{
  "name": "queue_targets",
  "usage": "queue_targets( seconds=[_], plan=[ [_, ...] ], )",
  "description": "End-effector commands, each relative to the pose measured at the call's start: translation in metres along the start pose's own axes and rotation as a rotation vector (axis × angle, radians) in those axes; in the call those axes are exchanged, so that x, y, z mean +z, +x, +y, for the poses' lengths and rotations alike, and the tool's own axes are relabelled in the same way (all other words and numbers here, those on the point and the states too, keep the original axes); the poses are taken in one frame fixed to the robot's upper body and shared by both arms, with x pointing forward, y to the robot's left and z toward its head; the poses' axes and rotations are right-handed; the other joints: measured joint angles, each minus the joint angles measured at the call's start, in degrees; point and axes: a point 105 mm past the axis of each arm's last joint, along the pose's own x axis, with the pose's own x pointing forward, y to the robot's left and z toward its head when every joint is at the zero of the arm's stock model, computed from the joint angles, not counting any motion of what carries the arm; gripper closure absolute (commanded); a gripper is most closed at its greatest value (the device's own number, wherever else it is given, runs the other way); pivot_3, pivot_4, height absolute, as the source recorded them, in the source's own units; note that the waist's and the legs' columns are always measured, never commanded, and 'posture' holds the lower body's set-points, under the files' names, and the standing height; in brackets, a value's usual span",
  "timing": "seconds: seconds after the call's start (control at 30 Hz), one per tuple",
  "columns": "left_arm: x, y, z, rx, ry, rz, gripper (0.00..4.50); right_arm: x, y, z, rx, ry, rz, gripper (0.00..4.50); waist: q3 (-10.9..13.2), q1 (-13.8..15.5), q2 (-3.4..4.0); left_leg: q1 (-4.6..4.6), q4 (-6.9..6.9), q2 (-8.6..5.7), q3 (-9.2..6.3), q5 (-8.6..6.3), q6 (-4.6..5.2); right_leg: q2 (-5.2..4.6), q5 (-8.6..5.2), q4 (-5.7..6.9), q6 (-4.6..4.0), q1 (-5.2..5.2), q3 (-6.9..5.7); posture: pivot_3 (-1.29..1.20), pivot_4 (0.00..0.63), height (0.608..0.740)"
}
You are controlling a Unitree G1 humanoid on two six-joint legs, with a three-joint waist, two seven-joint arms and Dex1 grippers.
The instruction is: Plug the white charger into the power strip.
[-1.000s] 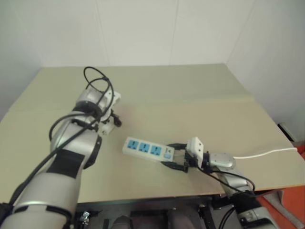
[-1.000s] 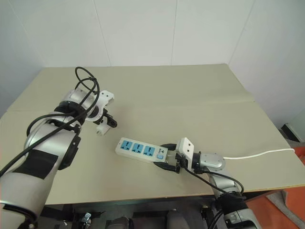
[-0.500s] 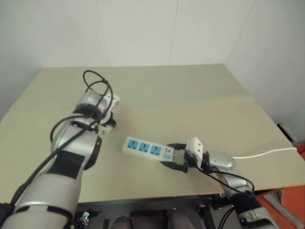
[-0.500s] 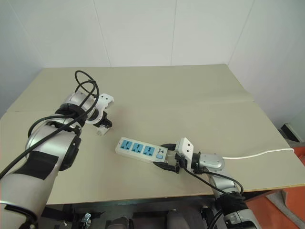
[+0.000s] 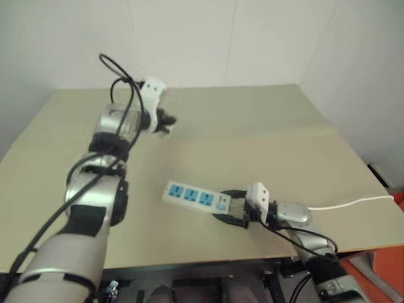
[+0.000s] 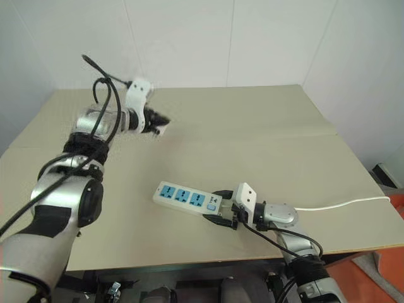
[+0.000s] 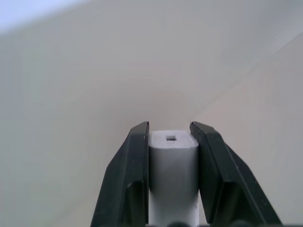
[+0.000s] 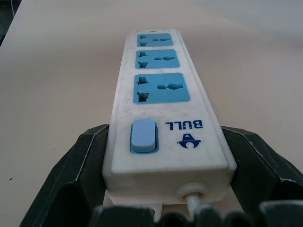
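Your left gripper (image 7: 170, 137) is raised above the far left part of the table (image 5: 265, 126), pointing roughly level toward the right, and it is pinching the white charger (image 7: 173, 175): in the left wrist view you can see the small white block squeezed between the two black fingers (image 7: 130, 175), its end face with a small slot standing about flush with the fingertips. From the head views the charger (image 6: 161, 128) shows as a pale bit at the tip of the black fingers, clear of the tabletop, with a faint shadow on the table behind it. The power strip (image 5: 196, 197) lies flat on the near middle of the table, well apart from the charger, its long axis slanting from left to right toward you, three blue socket faces in a row and a blue switch (image 8: 143, 136) at the cord end. Your right gripper (image 5: 232, 209) is closed on that cord end of the strip, one black finger (image 8: 71, 175) against each long side, as the right wrist view shows, with the jaws set wide to the strip's width. The thin white cord (image 5: 353, 203) leaves the strip's end, passes by the right wrist and runs off over the right edge of the table. All three sockets (image 8: 161, 87) are unoccupied, and the charger is not yet plugged in
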Motion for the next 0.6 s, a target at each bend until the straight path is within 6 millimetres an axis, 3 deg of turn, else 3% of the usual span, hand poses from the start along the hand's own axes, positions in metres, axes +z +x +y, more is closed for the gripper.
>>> queue_targets(
  seconds=[0.03,0.13,0.27,0.4,0.5,0.6],
  plan=[
    [0.036,-0.023,-0.024,-0.095,0.014,-0.317,3.50,-0.009,-0.004,0.009,0.072,0.006,0.054,1.09,0.00,0.22,0.00,-0.02,0.02,0.01,-0.03,0.00,0.00,0.00,0.01,0.00,-0.02,0.00,-0.04,0.00,0.150,0.740],
    [0.027,-0.036,-0.041,-0.104,0.030,-0.449,3.50,-0.010,-0.004,0.009,0.122,-0.015,0.076,1.09,-0.01,0.50,-0.01,-0.06,0.11,-0.01,-0.04,0.00,0.00,-0.02,0.03,0.00,-0.03,0.02,-0.05,0.00,0.150,0.740],
    [0.000,-0.045,-0.069,-0.192,0.012,-0.424,3.50,-0.011,0.001,0.008,0.160,-0.032,0.083,1.09,-0.02,0.66,-0.03,-0.02,0.15,-0.02,-0.05,0.00,0.00,-0.02,0.07,-0.04,-0.03,0.08,-0.05,0.00,0.150,0.740],
    [-0.018,-0.073,-0.106,-0.486,-0.035,-0.531,3.50,-0.012,0.006,0.011,0.210,-0.025,0.080,1.09,-0.04,0.26,-0.02,0.05,0.12,-0.01,-0.04,0.00,0.00,-0.01,0.06,-0.07,-0.02,0.15,-0.05,0.00,0.150,0.740],
    [-0.037,-0.084,-0.118,-0.719,-0.106,-0.472,3.50,-0.015,0.009,0.014,0.243,-0.026,0.088,1.09,-0.04,0.19,-0.03,0.09,0.12,0.01,-0.05,0.01,0.01,0.03,0.06,-0.05,-0.03,0.15,-0.07,0.00,0.150,0.740],
    [-0.044,-0.092,-0.119,-0.845,-0.203,-0.463,3.50,-0.019,0.011,0.014,0.262,-0.029,0.103,1.09,-0.11,0.00,-0.01,0.31,0.09,0.01,-0.03,0.01,0.02,0.07,0.01,-0.07,0.03,0.33,-0.05,0.00,0.150,0.740]
  ],
)
